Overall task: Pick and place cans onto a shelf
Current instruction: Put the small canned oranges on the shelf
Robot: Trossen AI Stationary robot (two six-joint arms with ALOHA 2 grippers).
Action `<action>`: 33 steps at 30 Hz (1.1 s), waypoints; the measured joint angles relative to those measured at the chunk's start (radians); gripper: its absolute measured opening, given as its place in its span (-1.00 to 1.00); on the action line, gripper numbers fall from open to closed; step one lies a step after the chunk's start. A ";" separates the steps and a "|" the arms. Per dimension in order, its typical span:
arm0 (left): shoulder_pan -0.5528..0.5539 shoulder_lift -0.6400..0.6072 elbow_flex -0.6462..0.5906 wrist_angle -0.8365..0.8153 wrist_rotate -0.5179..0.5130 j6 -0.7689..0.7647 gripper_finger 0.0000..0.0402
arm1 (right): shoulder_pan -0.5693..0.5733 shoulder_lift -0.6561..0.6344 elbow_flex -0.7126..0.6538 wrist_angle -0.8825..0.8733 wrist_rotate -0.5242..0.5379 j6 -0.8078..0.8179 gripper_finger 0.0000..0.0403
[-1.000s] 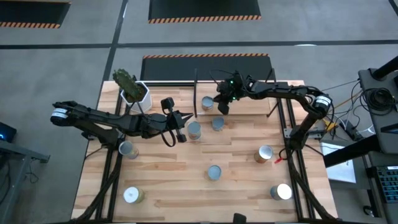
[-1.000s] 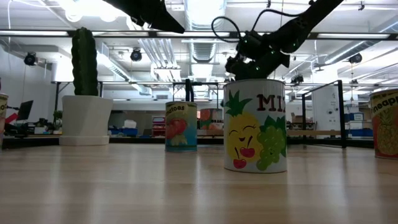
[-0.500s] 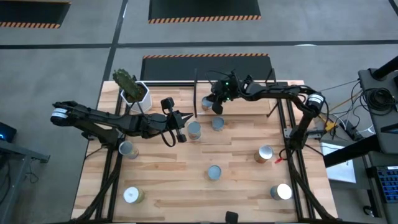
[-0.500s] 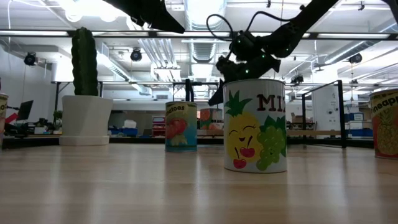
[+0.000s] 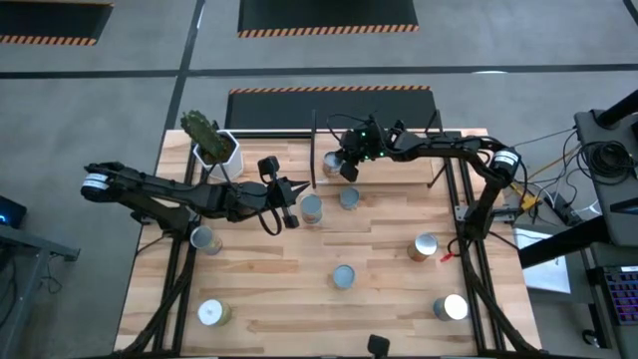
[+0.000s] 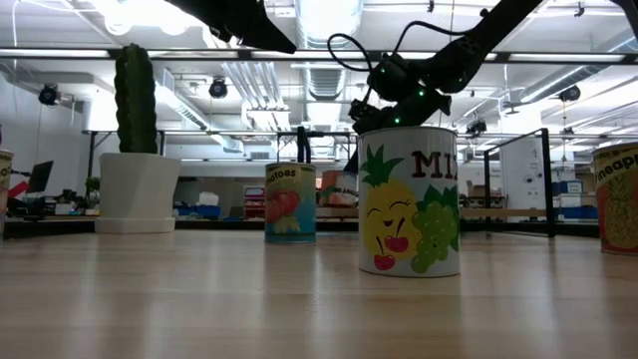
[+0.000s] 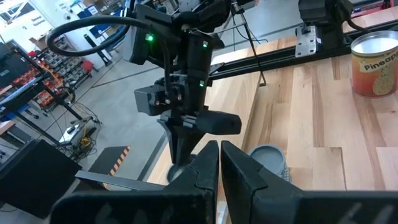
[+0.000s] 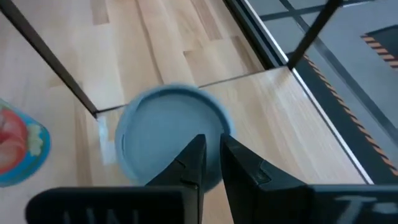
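Right gripper (image 5: 346, 170), fingers together, poised above blue-grey-topped can (image 8: 171, 134) on light-wood shelf (image 8: 273, 118); left gripper (image 5: 296, 189) closed, empty, mid-table

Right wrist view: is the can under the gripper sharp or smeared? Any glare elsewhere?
Right wrist view: the blue-topped can under the right gripper is soft, its rim smeared, the table grain softened too. Low view: ceiling lights blow out to white; the fruit can up front is crisp. High view: even light, bright glare on one can top.
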 joint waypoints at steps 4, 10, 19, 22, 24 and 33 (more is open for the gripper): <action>0.000 0.000 0.000 0.000 0.000 0.000 -1.00 | 0.002 -0.005 -0.004 -0.056 -0.002 0.008 -0.81; 0.000 0.000 0.000 0.000 0.000 0.000 -1.00 | 0.011 -0.039 -0.001 -0.059 -0.005 0.008 -0.81; 0.000 0.000 0.000 0.000 0.000 0.000 -1.00 | 0.016 -0.078 0.009 -0.075 -0.004 0.014 -0.81; 0.000 0.000 0.000 -0.002 0.000 0.000 -1.00 | 0.017 -0.084 0.019 -0.084 -0.005 0.023 -0.81; 0.000 0.000 0.000 -0.019 0.000 -0.003 -1.00 | 0.017 -0.086 0.021 -0.077 -0.005 0.035 -0.81; 0.018 0.000 0.000 -0.130 -0.052 -0.049 -1.00 | 0.017 -0.084 -0.023 0.062 -0.002 0.103 -0.81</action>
